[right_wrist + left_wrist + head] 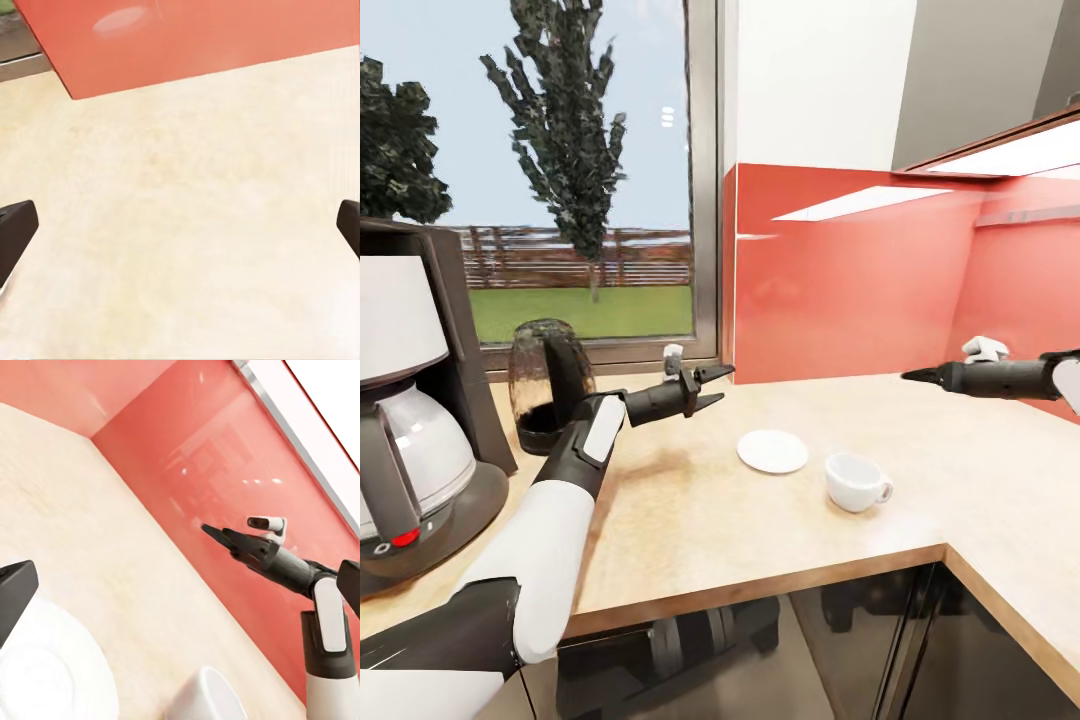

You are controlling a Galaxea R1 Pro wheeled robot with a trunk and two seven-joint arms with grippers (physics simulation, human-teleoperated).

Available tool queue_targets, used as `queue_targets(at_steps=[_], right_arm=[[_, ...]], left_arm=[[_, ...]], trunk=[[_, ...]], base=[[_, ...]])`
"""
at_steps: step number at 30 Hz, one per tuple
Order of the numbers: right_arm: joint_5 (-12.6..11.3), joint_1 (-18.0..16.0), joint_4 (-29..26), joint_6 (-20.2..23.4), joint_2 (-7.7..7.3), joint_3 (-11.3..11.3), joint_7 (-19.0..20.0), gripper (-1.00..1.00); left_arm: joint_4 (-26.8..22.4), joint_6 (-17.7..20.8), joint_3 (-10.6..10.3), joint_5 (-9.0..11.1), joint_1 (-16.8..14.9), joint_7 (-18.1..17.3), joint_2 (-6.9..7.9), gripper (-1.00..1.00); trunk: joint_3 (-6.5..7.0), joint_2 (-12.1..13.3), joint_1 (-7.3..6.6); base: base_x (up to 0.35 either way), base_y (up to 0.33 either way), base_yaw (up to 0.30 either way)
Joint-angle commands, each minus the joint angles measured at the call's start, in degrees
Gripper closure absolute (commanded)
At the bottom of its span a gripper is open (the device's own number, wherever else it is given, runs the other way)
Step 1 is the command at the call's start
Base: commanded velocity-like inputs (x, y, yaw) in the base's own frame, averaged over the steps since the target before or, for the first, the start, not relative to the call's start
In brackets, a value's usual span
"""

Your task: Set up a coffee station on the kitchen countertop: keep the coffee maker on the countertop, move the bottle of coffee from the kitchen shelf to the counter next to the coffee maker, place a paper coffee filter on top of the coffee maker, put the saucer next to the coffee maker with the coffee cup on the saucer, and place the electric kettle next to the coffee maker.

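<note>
Left arm [560, 500] outstretched over countertop [760, 540], left gripper [710, 386] open, empty.

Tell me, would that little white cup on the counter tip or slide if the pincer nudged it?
The coffee cup looks small and glossy, so it would probably slide on the smooth countertop rather than tip. It stands upright and squat. Its side handle might make it swivel. It looks ceramic, so likely fragile.

White arm shells w/ black joints, slim black grippers.
</note>
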Motion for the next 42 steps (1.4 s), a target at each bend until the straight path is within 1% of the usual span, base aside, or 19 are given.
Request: queue_targets(at_steps=[1,7,10,13,17,20,23,25,27,28,29,32,35,36,39,42], right_arm=[[0.57,-0.08,0.01,0.02,-0.06,0.83,1.33,-1.00],[0.58,-0.08,0.01,0.01,-0.12,1.76,2.99,-1.00],[0.59,-0.08,0.08,0.01,-0.14,1.93,5.42,-1.00],[0.70,-0.08,0.25,0.01,-0.14,2.04,7.01,-1.00],[0.89,-0.08,0.34,0.01,-0.14,2.61,7.35,-1.00],[0.93,-0.08,0.18,0.01,-0.14,3.71,7.59,-1.00],[0.87,-0.08,0.18,0.01,-0.14,4.00,7.65,-1.00],[0.74,-0.08,1.27,-0.06,-0.08,4.18,8.79,-1.00],[0.69,-0.08,3.68,-0.07,0.37,4.16,9.02,-1.00],[0.64,-0.08,5.53,-0.07,1.00,4.14,9.54,-1.00],[0.61,-0.08,6.56,-0.07,1.61,4.13,10.86,-1.00],[0.62,-0.08,7.28,-0.07,2.71,4.13,13.27,-1.00],[0.66,-0.24,9.99,-0.07,4.29,4.09,18.58,-1.00],[0.66,-0.35,10.63,-0.07,4.63,4.08,19.42,-1.00],[0.64,-0.65,12.22,-0.07,5.57,4.06,21.15,-1.00],[0.61,-0.80,13.12,-0.09,6.13,4.03,22.04,-1.00]], left_arm=[[0.03,0.29,0.23,-0.31,-0.05,-0.31,-0.07,-1.00],[0.33,0.46,0.25,-0.33,-0.05,-0.37,-0.07,-1.00],[1.79,0.50,0.24,-0.33,-0.04,-0.39,-0.07,-1.00],[3.28,0.51,0.21,-0.33,-0.04,-0.39,-0.07,-1.00],[4.20,0.51,0.20,-0.33,-0.03,-0.39,-0.07,-1.00],[4.75,0.51,0.19,-0.33,-0.04,-0.39,-0.07,-1.00],[4.95,0.51,0.19,-0.33,-0.04,-0.39,-0.07,-1.00],[5.08,0.58,0.20,-0.41,-0.03,-0.39,-0.07,-1.00],[5.08,0.61,0.20,-0.41,-0.04,-0.39,-0.07,-1.00],[5.11,0.65,0.19,-0.41,-0.04,-0.39,-0.07,-1.00],[5.52,0.71,0.18,-0.42,-0.03,-0.39,-0.07,-1.00],[6.44,0.74,0.11,-0.42,-0.06,-0.39,-0.07,-1.00],[9.40,0.75,0.06,-0.42,-0.07,-0.39,-0.07,-1.00],[10.08,0.73,0.03,-0.42,-0.06,-0.39,-0.07,-1.00],[11.55,0.71,-0.05,-0.42,-0.06,-0.39,-0.07,-1.00],[12.40,0.70,-0.10,-0.40,-0.06,-0.39,-0.07,-1.00]], trunk=[[-0.07,-0.04,-0.01],[-0.07,-0.04,-0.01],[-0.07,-0.04,-0.01],[-0.07,-0.04,-0.01],[-0.07,-0.04,-0.01],[-0.07,-0.04,-0.01],[-0.07,-0.04,-0.01],[-0.07,-0.04,-0.01],[-0.07,-0.04,-0.01],[-0.07,-0.04,-0.01],[-0.07,-0.04,-0.01],[-0.07,-0.04,-0.01],[-0.07,-0.04,-0.01],[-0.07,-0.04,-0.01],[-0.07,-0.04,-0.01],[-0.07,-0.04,-0.01]], base=[[0.001,0.000,0.000],[0.000,0.000,0.000],[0.000,0.000,0.000],[0.000,0.000,0.000],[0.000,0.000,0.000],[0.000,0.000,0.000],[0.000,0.000,0.000],[0.000,0.000,0.000],[0.000,0.000,0.000],[0.000,0.000,0.000],[0.000,0.000,0.000],[0.000,0.000,0.000],[0.000,0.000,0.000],[0.000,0.000,0.000],[0.000,0.000,0.000],[0.000,0.000,0.000]])
